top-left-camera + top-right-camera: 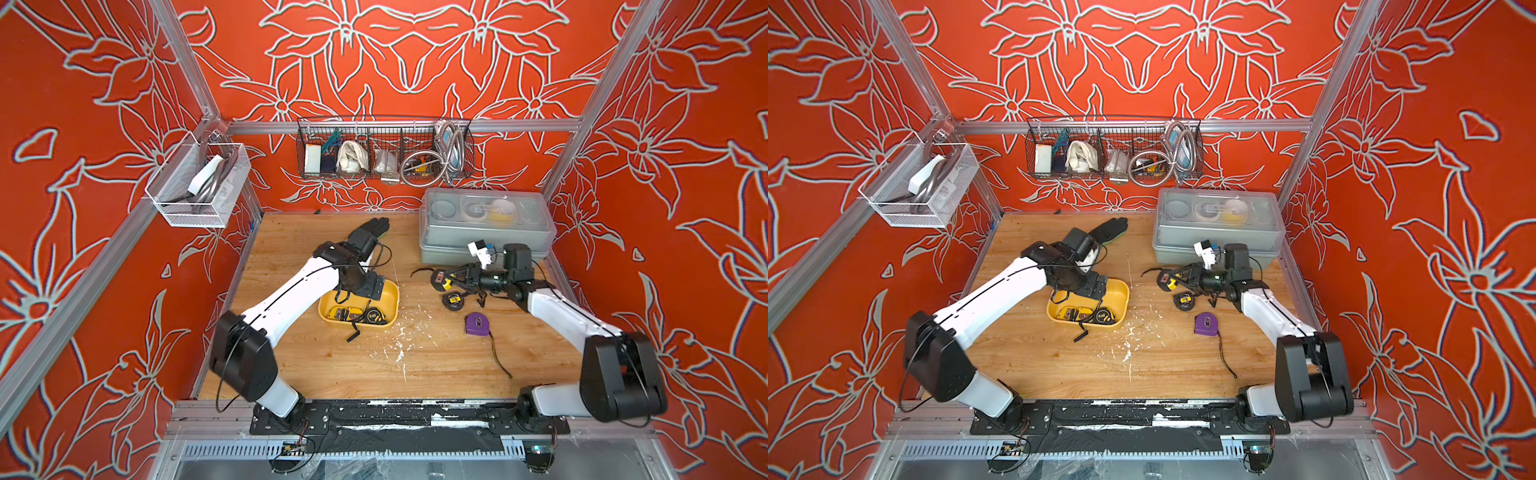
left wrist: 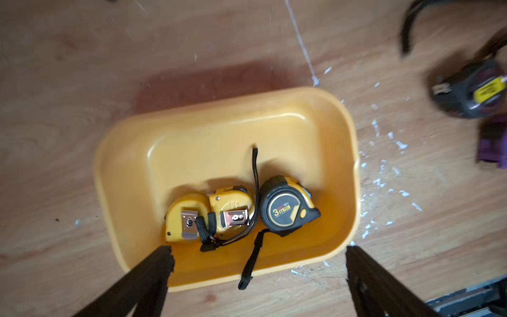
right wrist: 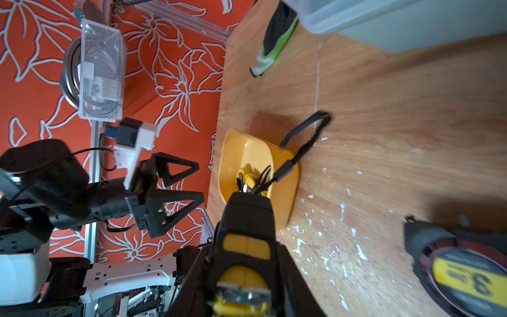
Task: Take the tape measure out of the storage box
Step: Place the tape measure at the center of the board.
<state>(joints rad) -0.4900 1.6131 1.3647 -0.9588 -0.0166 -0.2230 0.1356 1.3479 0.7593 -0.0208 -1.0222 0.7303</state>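
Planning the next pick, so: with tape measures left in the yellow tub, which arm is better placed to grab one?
Left. The left pincer hangs open over the storage box, where a black tape measure lies. The right pincer is shut on a black-and-yellow tape measure, off near the grey toolbox.

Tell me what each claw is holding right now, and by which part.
The right claw grips a black-and-yellow tape measure across the flat sides of its case. The left claw is open and empty over the storage box.
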